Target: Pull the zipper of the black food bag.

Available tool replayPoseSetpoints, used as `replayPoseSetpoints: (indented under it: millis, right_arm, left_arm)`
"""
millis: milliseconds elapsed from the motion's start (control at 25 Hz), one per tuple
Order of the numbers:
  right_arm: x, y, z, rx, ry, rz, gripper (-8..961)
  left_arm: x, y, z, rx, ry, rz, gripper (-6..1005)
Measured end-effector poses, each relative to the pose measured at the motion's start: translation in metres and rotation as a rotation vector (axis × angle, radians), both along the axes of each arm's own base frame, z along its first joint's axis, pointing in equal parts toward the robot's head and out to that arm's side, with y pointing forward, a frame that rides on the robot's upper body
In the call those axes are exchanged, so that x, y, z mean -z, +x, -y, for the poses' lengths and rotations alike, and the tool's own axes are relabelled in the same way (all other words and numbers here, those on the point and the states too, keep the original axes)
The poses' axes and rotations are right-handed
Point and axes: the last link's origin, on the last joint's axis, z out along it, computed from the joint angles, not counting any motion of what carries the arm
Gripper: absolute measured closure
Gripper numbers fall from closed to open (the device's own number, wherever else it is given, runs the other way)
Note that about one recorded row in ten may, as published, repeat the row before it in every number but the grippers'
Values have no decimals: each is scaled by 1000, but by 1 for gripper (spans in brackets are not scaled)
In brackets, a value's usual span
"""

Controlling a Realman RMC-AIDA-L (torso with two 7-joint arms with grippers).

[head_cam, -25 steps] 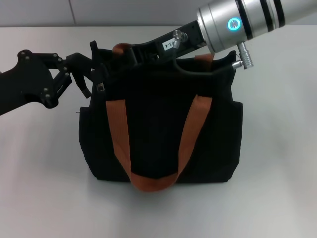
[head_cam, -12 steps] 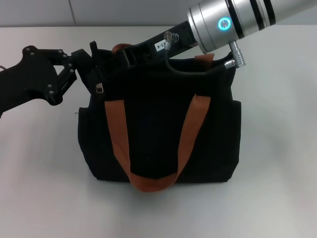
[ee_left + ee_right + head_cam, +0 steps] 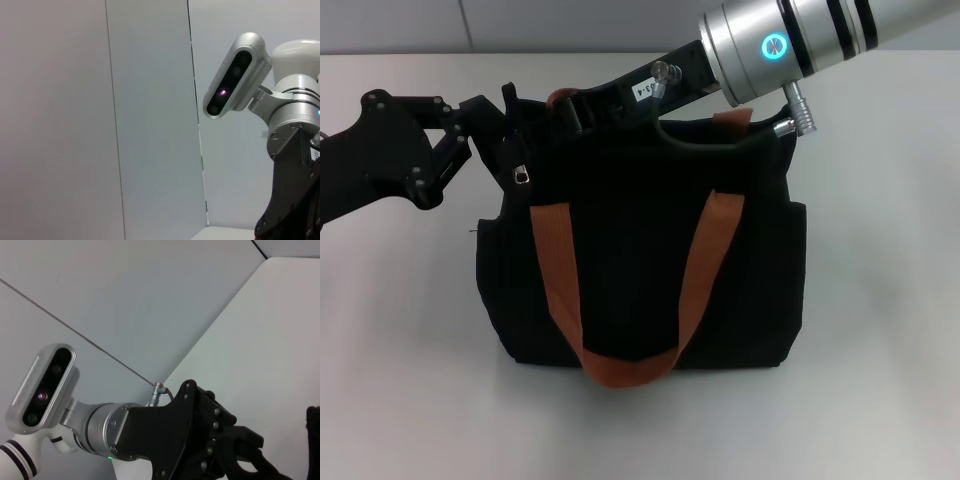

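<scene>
The black food bag [image 3: 640, 250] stands upright in the middle of the white table, its brown-orange strap handle [image 3: 705, 260] hanging down the front. The small silver zipper pull tab [image 3: 523, 175] hangs at the bag's upper left corner. My left gripper [image 3: 498, 135] comes in from the left and is against that corner, just above the tab. My right gripper [image 3: 567, 105] reaches from the upper right across the bag's top edge, its tip hidden behind the rim near the left end. In the right wrist view the left gripper's body [image 3: 215, 440] fills the lower part.
The white table [image 3: 880, 330] runs all around the bag. A grey wall lies beyond its far edge. The right arm's silver wrist [image 3: 770, 45] sits above the bag's right top corner. The right wrist camera shows in the left wrist view [image 3: 232, 80].
My left gripper stayed against the bag's upper left corner. My right arm shifted a little left along the bag's top. The bag stayed in place.
</scene>
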Motion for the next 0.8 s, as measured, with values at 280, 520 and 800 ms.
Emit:
replayPoseSetpoints:
  millis: [280,520,800]
  right_arm:
    - [1,-2,1,0,-5,-5,651]
    - [0,-1,1,10,-8,-12,653]
    - [-1,-1,2,17,-8,-27,658]
  left_arm:
    - [0,-1,1,-8,-2,2,942]
    - [0,-3,1,-16,-1,3,939]
    - [0,-4,2,-21,2,2,935]
